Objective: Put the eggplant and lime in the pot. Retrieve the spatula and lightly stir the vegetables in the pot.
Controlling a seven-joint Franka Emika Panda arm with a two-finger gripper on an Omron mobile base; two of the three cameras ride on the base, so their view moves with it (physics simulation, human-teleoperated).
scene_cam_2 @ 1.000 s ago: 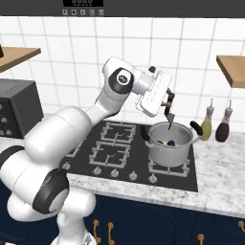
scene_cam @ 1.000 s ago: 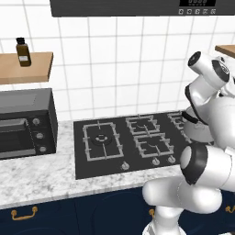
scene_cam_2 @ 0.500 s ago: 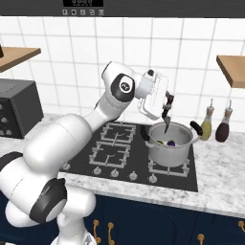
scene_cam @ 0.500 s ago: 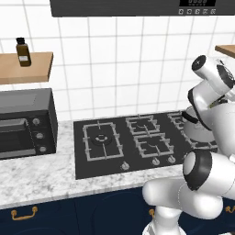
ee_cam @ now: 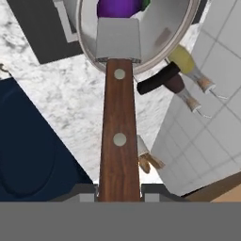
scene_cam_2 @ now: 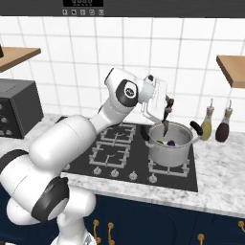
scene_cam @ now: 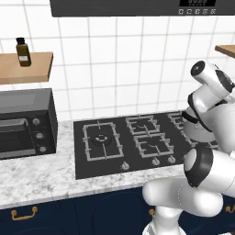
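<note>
The pot (scene_cam_2: 170,146) is seen on the stove's (scene_cam_2: 139,153) front right burner, near the right edge, with the eggplant (ee_cam: 119,8) and lime (scene_cam_2: 159,142) inside. The spatula (ee_cam: 118,117) (brown handle, grey blade) is gripped by the gripper (scene_cam_2: 166,111), blade in the pot.

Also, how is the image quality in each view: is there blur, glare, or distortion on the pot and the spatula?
Right base view: sharp, evenly lit, the pot shows soft highlights, no glare. Hand view: the spatula looks stretched by the close perspective, its handle slightly soft; the pot's inside has a dull reflection. Left base view: clear, with the arm hiding most of the pot.
</note>
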